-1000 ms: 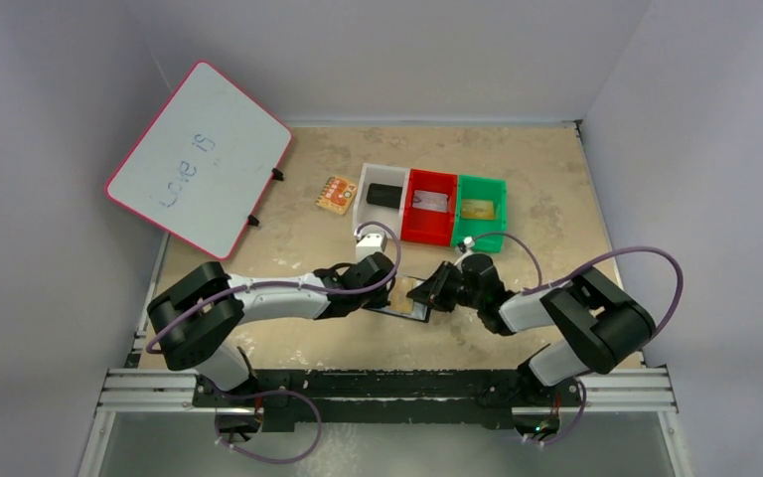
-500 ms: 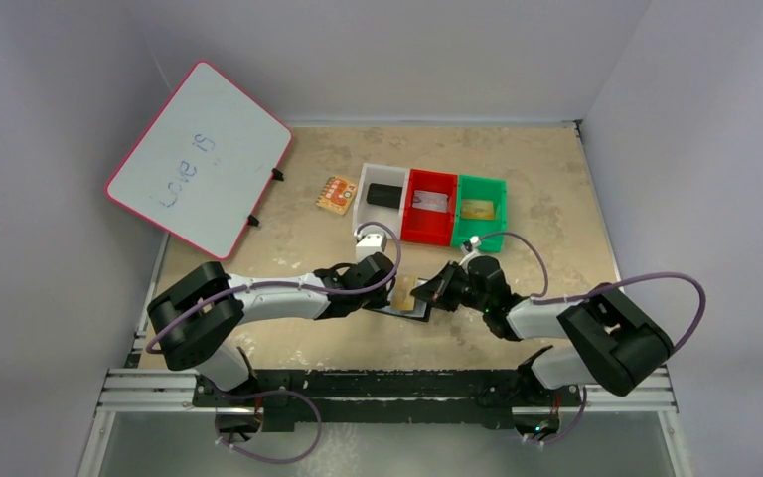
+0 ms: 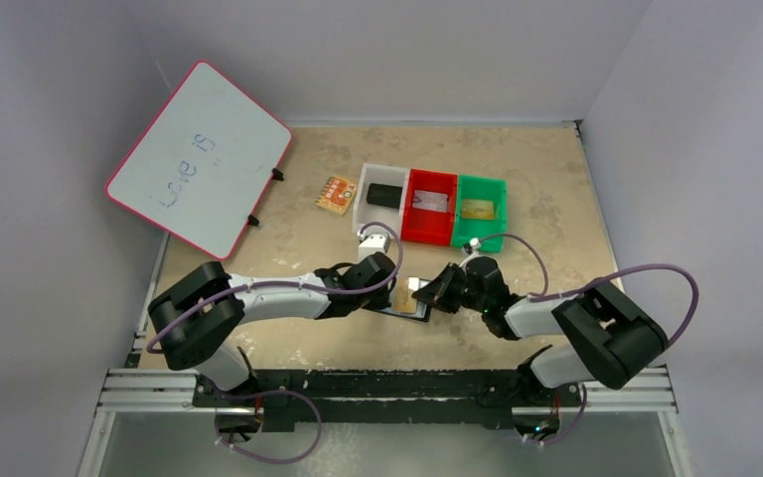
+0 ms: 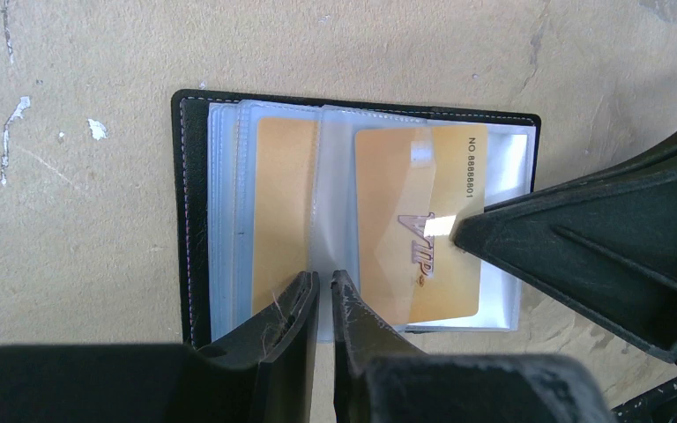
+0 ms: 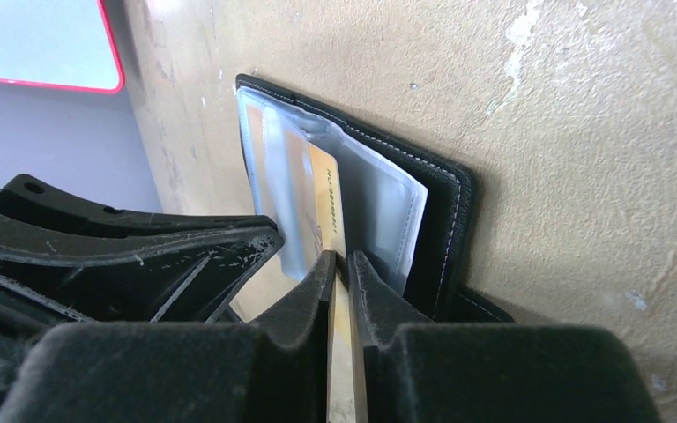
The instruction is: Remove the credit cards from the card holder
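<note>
We saw a tan table [image 3: 546, 169], its top scuffed and blotched with pale patches, closed in by plain grey walls [image 3: 387, 50] on the left, far and right. A silver rail [image 3: 387, 390] ran along the near edge, where both arms stood. At the far left a red-rimmed whiteboard [image 3: 199, 159] with handwriting on it leaned by the wall. Near the far middle lay an orange patterned square [image 3: 336, 194]. Just right of it three bins touched in a row: a white bin [image 3: 362, 199] holding a black block [image 3: 385, 194], a red bin [image 3: 407, 209] holding a silver-grey card [image 3: 429, 202], and a green bin [image 3: 503, 209] holding a gold-tan card [image 3: 477, 209].

The card holder [image 3: 407, 301] lay open and flat on the table, near the middle and toward the near edge, between the two grippers. The left gripper [image 4: 322, 291], reaching in from the left, had its fingers pressed almost together on a clear sleeve [image 4: 335, 203] of the holder. The right gripper [image 5: 339, 264], reaching in from the right, pinched the edge of a gold card [image 4: 414, 220] that lay on the holder's pale inner page.
</note>
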Robot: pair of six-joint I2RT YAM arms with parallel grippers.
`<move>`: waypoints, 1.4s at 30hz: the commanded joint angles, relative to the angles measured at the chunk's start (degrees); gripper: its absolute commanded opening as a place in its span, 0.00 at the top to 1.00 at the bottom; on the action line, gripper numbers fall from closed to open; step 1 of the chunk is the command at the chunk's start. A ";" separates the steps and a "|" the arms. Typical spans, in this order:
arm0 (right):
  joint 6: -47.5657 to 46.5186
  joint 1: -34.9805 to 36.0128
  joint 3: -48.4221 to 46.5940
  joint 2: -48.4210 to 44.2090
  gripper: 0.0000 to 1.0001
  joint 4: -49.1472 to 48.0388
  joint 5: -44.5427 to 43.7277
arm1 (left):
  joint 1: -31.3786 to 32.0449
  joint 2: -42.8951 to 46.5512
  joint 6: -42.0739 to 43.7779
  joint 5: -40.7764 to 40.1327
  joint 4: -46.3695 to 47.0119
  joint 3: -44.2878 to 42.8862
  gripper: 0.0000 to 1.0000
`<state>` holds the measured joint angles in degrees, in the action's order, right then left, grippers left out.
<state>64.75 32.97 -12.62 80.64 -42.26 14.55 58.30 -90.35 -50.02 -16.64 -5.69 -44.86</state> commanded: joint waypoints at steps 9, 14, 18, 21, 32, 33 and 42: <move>1.29 -0.19 -1.07 4.16 0.81 -9.15 1.97 | 0.57 -1.58 1.29 1.41 -3.15 -1.01 0.89; 1.48 -0.19 -0.53 4.33 0.94 -9.67 2.02 | 0.58 -1.25 0.84 0.23 -4.06 -1.14 0.90; 0.16 -0.18 -0.80 -1.70 1.00 -1.83 -1.39 | 0.58 -0.96 0.05 -1.45 -5.23 -1.17 0.90; -2.40 -0.18 -1.93 -6.84 1.00 6.48 -3.77 | 0.58 -0.78 -0.31 -1.96 -5.21 -1.15 0.90; -13.82 -0.18 -5.89 -27.21 1.00 27.65 -8.92 | 0.58 1.06 -0.26 -1.43 -3.72 -1.24 0.89; -15.52 -0.14 -6.83 -29.28 1.00 30.56 -10.46 | 0.54 1.38 -0.11 -1.05 -3.37 -1.32 0.88; -34.36 -0.19 -13.39 -45.18 1.00 40.16 -24.84 | 0.50 1.91 0.09 1.55 -1.16 -2.39 0.84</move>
<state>42.19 32.97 -22.72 39.97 -5.39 -2.22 58.63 -89.86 -50.33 -16.38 -7.81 -45.52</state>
